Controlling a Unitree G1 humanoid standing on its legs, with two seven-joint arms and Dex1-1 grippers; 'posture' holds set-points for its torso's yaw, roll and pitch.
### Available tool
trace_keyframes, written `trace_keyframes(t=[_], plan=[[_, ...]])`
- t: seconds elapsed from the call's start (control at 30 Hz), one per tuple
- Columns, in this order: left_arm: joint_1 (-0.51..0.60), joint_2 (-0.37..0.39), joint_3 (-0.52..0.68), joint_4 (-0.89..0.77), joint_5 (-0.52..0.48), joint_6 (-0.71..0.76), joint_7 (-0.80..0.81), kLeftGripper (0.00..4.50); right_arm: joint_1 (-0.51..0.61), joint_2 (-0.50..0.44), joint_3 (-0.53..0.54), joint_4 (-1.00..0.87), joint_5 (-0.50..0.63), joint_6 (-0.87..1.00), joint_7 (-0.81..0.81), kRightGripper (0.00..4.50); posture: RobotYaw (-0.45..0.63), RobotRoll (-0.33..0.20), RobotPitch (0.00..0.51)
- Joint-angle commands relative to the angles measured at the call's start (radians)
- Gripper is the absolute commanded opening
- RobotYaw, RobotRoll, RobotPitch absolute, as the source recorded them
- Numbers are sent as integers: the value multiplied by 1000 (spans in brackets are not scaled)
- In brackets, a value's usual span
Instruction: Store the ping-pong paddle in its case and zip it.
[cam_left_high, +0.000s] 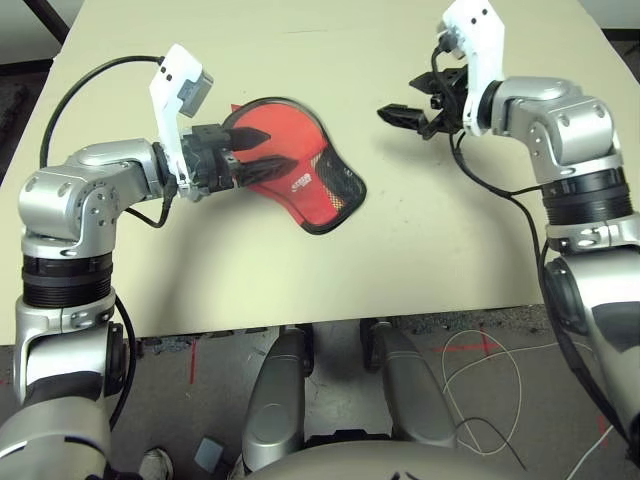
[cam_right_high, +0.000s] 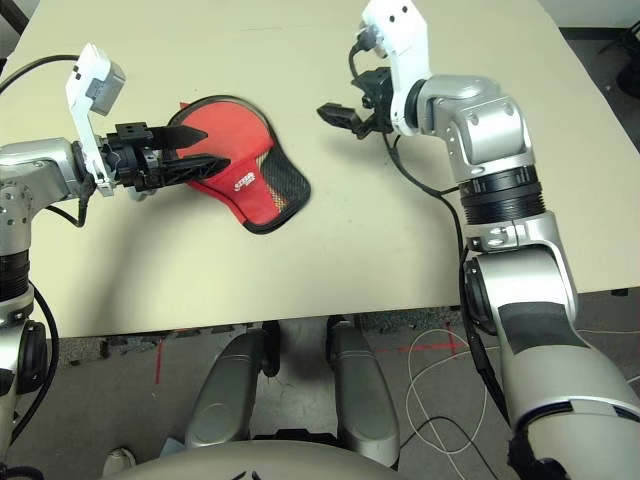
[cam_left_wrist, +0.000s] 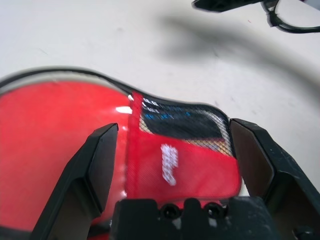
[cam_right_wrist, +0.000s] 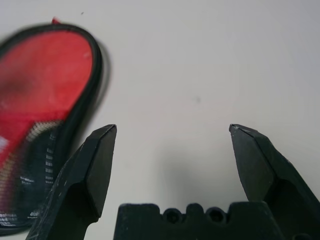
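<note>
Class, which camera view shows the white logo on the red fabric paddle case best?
The left wrist view: there the white logo on the red fabric case is largest, near the black mesh. Both eye views show it small, beside the open left gripper; the right wrist view catches only a pale patch at its edge.

Case (cam_left_high: 293, 165) partly covered by left gripper (cam_left_high: 268, 152) in both eye views; it runs out of frame in left wrist view and right wrist view, blurred in the latter, and its white logo (cam_left_wrist: 169, 164) is too smeared to read. Right gripper cut by top edge in left wrist view, forearms (cam_left_high: 60, 440) cropped at the eye views' edges, shoe (cam_left_high: 156, 464) cut off at the bottom.
</note>
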Motion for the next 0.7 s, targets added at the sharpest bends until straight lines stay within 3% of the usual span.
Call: trace_keyframes(t=[0.03,0.2,0.47,0.7], plan=[[-14,-6,-9,21,39,-66,17,4500,35,31,-57,-63,99,309,-24,4482,133,0,282],[-11,14,5,23,56,-101,26,4500,109,94,-149,-126,176,584,-99,4482,135,0,276],[23,35,1,13,54,-101,20,4500,154,118,-145,-73,398,601,-255,4482,146,0,277],[32,38,4,8,52,-94,21,4500,141,205,-204,-10,498,601,-424,4482,153,0,282]])
